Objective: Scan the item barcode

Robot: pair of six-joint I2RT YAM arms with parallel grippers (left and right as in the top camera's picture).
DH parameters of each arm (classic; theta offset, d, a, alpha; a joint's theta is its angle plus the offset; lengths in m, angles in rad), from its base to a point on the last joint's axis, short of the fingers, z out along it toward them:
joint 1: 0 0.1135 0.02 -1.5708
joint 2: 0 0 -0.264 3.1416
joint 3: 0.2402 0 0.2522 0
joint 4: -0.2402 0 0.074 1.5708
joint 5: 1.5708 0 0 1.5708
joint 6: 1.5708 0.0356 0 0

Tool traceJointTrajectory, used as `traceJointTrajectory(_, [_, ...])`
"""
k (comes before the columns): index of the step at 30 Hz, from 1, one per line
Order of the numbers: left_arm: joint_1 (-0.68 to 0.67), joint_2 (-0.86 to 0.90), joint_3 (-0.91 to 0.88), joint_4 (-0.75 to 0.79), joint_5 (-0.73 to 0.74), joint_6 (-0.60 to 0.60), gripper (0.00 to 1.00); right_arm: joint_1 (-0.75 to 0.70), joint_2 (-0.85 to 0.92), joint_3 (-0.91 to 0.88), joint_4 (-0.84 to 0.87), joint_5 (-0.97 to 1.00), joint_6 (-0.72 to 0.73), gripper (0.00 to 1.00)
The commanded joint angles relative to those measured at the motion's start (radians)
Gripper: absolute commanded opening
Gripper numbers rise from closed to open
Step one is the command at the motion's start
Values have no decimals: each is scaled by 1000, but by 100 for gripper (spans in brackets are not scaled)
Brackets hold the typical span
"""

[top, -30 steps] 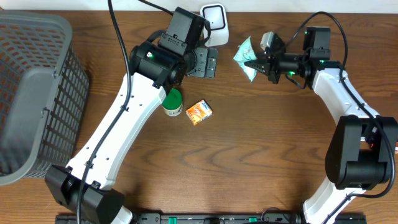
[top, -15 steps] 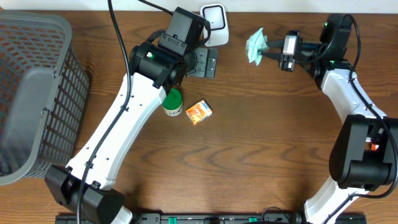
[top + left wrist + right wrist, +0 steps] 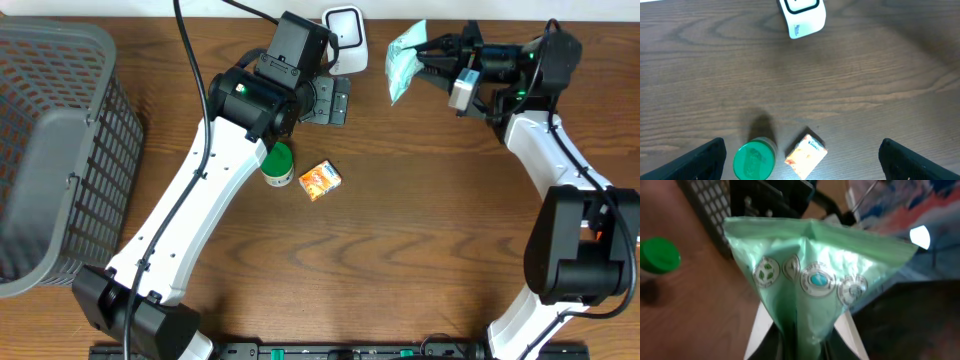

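A pale green plastic pouch (image 3: pixel 404 58), its barcode not made out, is held pinched in the right hand (image 3: pixel 424 62) above the brown wooden tabletop (image 3: pixel 420 250) near the white boxy scanner (image 3: pixel 344 38), while the empty left hand (image 3: pixel 336 101) is spread wide, its fingers (image 3: pixel 702 161) cut off at the wrist view's lower edge.

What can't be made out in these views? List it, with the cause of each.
- Barcode on the green pouch: the right wrist view shows only round seals; overhead, it is too small.
- Scanner window: left wrist view, cut by the top edge.
- Green-lidded jar label: left wrist view, cut by the bottom edge.
- Orange box print: blurred and small.
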Motion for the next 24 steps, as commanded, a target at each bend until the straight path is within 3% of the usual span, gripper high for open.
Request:
traceJointTrajectory(1, [3, 0, 3, 0, -6, 17, 98, 27, -8, 9, 21, -14, 109, 1])
traceJointTrajectory(20, [3, 0, 3, 0, -6, 17, 98, 21, -8, 9, 40, -14, 436, 1])
traceJointTrajectory(24, [3, 0, 3, 0, -6, 17, 98, 2, -8, 9, -63, -14, 542, 1])
